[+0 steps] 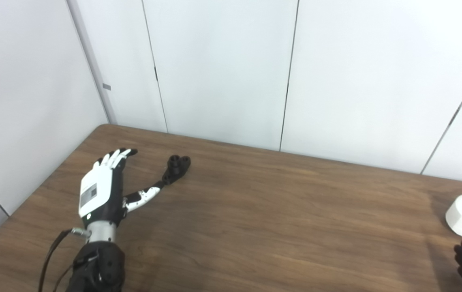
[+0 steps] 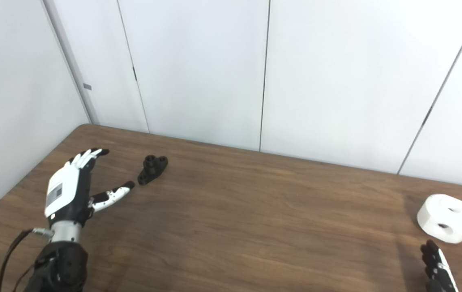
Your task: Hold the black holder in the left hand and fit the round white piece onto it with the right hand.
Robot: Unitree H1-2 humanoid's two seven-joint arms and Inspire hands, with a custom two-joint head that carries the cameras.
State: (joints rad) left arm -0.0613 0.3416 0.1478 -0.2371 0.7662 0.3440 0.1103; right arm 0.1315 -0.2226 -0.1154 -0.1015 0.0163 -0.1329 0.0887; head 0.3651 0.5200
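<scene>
Both eyes look down from head height across the brown table (image 1: 255, 211) toward the white panelled wall (image 2: 198, 69); the right eye sits slightly rightward; they share nearly the whole tabletop, at arm's reach.

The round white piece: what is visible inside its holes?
The round white piece lies on the table with two holes showing, both on its upper face. Both look dark inside; what they contain cannot be seen.
</scene>
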